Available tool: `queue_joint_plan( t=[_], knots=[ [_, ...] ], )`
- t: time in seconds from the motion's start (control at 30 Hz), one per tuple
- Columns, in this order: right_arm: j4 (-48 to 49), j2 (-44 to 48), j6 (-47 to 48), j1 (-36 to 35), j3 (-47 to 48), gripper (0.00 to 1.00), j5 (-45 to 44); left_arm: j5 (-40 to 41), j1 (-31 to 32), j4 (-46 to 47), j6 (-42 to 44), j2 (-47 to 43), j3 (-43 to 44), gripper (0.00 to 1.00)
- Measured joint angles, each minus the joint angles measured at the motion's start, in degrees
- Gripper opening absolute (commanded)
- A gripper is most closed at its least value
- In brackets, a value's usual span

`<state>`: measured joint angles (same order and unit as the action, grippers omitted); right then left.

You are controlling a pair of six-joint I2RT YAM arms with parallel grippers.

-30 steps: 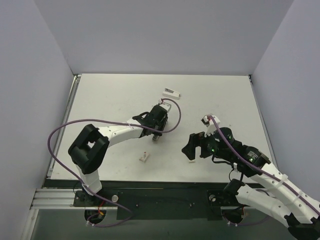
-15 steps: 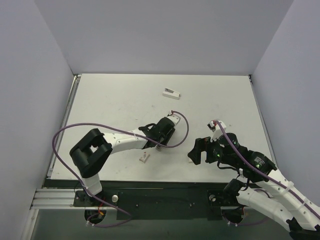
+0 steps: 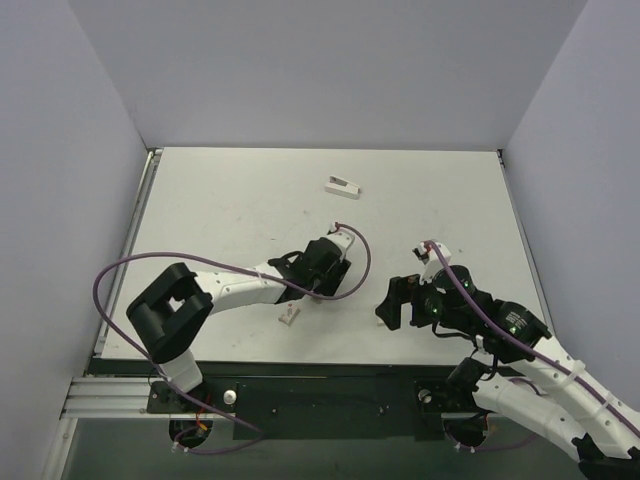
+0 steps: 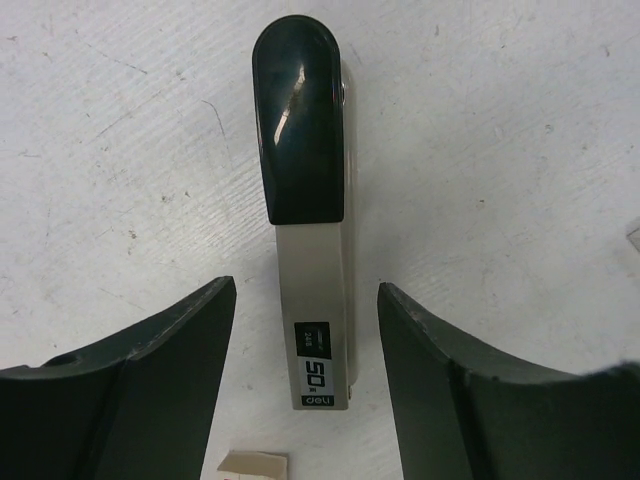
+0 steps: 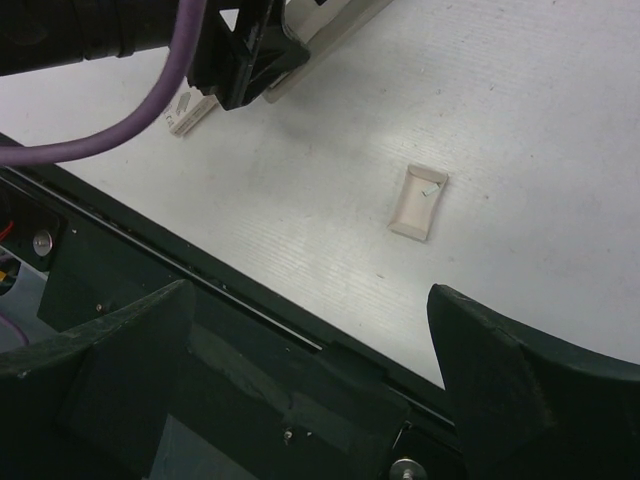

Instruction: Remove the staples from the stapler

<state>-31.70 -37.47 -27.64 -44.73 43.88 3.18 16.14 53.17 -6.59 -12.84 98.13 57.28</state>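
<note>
The stapler (image 4: 305,215) lies flat on the white table, with a beige body and a black cap at its far end. My left gripper (image 4: 305,290) stands open astride its near end, and neither finger touches it. From above, the left gripper (image 3: 318,283) hides most of the stapler. In the right wrist view a beige edge of the stapler (image 5: 330,22) shows past the left gripper. My right gripper (image 5: 308,292) is open and empty over the table's front edge. No staples can be made out.
A small beige open box (image 5: 419,201) lies on the table ahead of the right gripper. A small white piece (image 3: 289,316) lies near the left gripper, and a white wedge-shaped part (image 3: 343,184) lies farther back. The black front rail (image 5: 200,330) runs under the right gripper.
The left gripper moved toward the near edge with the stapler, then opened and let it go on the table. The right arm drew back slightly towards the near edge.
</note>
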Motion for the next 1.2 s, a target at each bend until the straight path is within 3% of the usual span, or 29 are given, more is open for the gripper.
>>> queue_joint_plan(
  t=[0.27, 0.57, 1.2],
  knots=[
    [-0.28, -1.64, -0.46, -0.17, 0.09, 0.95, -0.85, -0.11, 0.00, 0.07, 0.68, -4.63, 0.00, 0.88],
    [-1.09, -1.75, -0.46, -0.33, 2.25, 0.95, -1.53, -0.39, 0.00, -0.42, 2.16, -4.66, 2.80, 0.90],
    [-3.48, -0.85, 0.04, -0.37, 2.75, 0.95, -5.64, -2.97, -2.47, -4.00, 3.26, 11.21, 18.84, 0.90]
  ],
)
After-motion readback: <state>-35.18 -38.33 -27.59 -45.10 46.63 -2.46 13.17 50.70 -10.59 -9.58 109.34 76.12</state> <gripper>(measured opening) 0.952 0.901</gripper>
